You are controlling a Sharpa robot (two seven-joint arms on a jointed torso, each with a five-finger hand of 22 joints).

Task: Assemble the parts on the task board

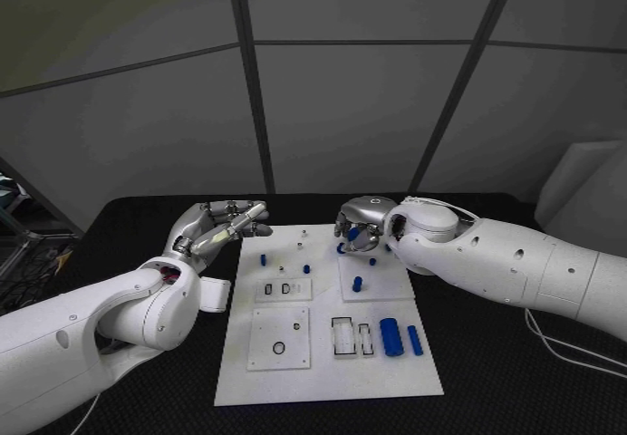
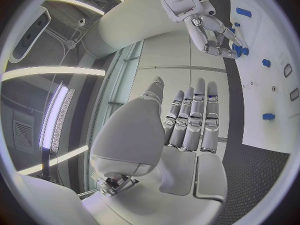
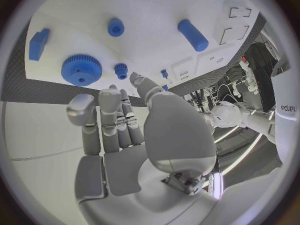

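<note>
On the black table (image 1: 130,217), seen from the head view:
Task board: the white task board (image 1: 327,372) lies at the middle, long side running from 12 to 6 o'clock.
Left hand: the left hand (image 1: 225,223) hovers at about 10 o'clock, just off the board's far left corner; in the left wrist view its fingers (image 2: 195,116) are stretched out side by side and nothing lies in them.
Right hand: the right hand (image 1: 362,224) hangs over the board's far edge at about 12 o'clock, fingers pointing down and curled in; a blue piece shows among its fingers, but whether it grips it I cannot tell.
Gear: in the right wrist view a blue gear (image 3: 82,69) lies flat on the board, a small blue toothed piece (image 3: 121,70) just beside it.
Pegs: a thick blue cylinder (image 1: 390,336) and a thinner blue pin (image 1: 414,340) lie side by side at the board's 4 o'clock; small blue pegs (image 1: 357,284) stand nearer the middle.
Slots: rectangular cut-outs (image 1: 343,335) sit just beside the cylinder.
</note>
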